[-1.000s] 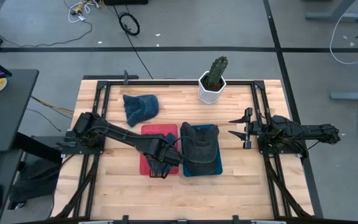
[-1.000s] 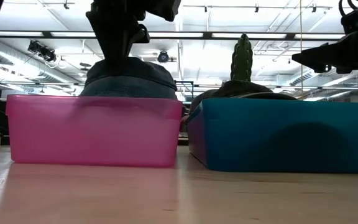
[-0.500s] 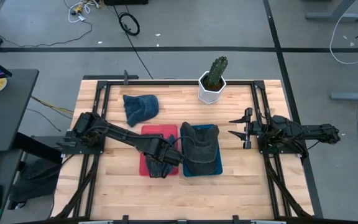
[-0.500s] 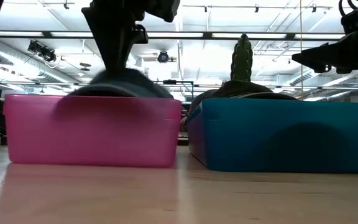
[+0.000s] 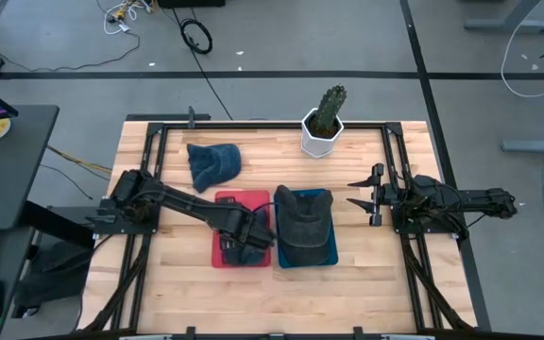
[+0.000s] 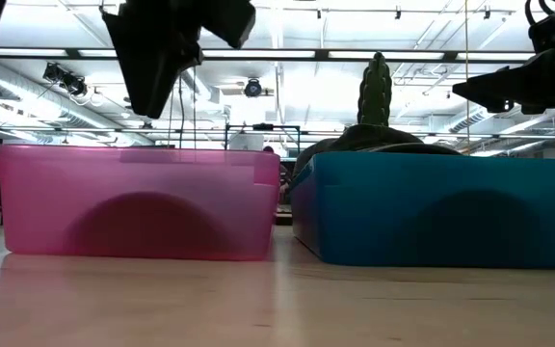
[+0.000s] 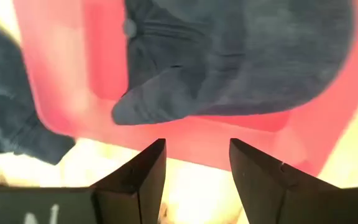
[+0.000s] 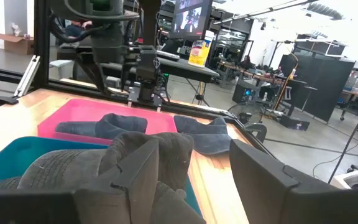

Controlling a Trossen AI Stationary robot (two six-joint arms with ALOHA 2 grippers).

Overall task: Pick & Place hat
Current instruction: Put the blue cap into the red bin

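A dark blue hat (image 7: pixel 241 62) lies inside the pink bin (image 5: pixel 225 203), resting on the bin's floor; in the low view it shows as a dark mound (image 6: pixel 147 224) through the bin's wall. My left gripper (image 5: pixel 244 238) hangs open and empty just above the bin, its fingers (image 7: pixel 194 149) clear of the hat. A grey hat (image 5: pixel 302 225) fills the blue bin (image 6: pixel 441 212) beside it. My right gripper (image 5: pixel 365 193) waits open at the table's right side.
Another blue hat (image 5: pixel 213 162) lies on the wooden table beyond the pink bin, toward the far left. A cactus in a white pot (image 5: pixel 324 127) stands at the far edge. Black frame rails (image 5: pixel 154 170) run along the table's left and right sides.
The blue hat, which hung under my left gripper above the pink bin's rim, has dropped down into the bin and lies on its floor. My left gripper has let it go and stands above the bin, clear of the hat. My right arm has kept still.
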